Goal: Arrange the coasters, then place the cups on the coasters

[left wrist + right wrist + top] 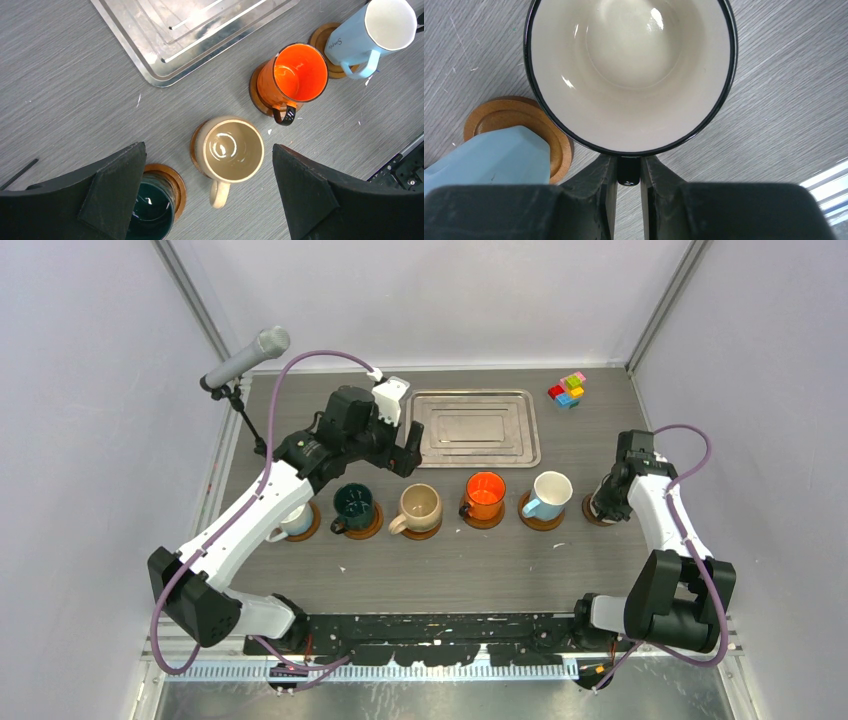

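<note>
Six cups stand in a row on brown coasters: whitish [295,522], dark green [353,503], beige [419,506], orange [486,494], light blue [551,494] and whitish again. My left gripper [403,452] hangs open above the table, with the beige cup [234,149] below the gap between its fingers and the green cup [150,210] partly hidden by the left finger. My right gripper [628,172] is shut on the black handle of a whitish, black-rimmed cup [629,70] at the row's right end. A small dark coaster [591,515] peeks out beneath that gripper.
A rectangular silver tray [476,428] lies at the back middle, and small coloured blocks [567,390] sit at the back right. A microphone on a stand [245,358] rises at the back left. The light blue cup [489,155] stands just left of the right gripper.
</note>
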`<state>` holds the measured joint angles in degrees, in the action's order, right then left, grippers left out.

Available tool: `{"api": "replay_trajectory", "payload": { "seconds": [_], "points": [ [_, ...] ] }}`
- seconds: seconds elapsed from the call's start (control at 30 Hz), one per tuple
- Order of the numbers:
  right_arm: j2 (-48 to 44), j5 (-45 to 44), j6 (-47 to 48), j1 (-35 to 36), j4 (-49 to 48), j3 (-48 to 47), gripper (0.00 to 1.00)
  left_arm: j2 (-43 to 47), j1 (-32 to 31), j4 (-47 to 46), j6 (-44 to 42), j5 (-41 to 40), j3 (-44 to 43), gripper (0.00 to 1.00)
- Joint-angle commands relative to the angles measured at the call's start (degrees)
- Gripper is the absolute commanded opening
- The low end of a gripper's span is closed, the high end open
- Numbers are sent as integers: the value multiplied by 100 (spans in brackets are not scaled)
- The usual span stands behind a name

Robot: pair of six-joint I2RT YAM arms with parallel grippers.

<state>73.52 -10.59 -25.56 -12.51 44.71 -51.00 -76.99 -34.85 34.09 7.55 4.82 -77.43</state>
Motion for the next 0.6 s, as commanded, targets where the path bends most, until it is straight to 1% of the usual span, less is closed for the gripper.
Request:
{"api": "replay_trajectory", "payload": {
  "seconds": [0.0,0.07,0.23,0.53,0.57],
  "points": [
    [-142,338,102,-22,83,-139,9,189,23,-186,53,59,39,100],
    [-145,431,129,-19,70,-129,5,193,24,-191,53,65,50,100],
    [-153,602,203,-21,47,-129,0,189,25,-208,57,80,52,100],
    [-215,746,247,-19,23,-95,0,167,24,-194,62,104,26,100],
    [-215,690,220,-23,36,-105,3,163,27,-193,70,102,26,100]
  ]
}}
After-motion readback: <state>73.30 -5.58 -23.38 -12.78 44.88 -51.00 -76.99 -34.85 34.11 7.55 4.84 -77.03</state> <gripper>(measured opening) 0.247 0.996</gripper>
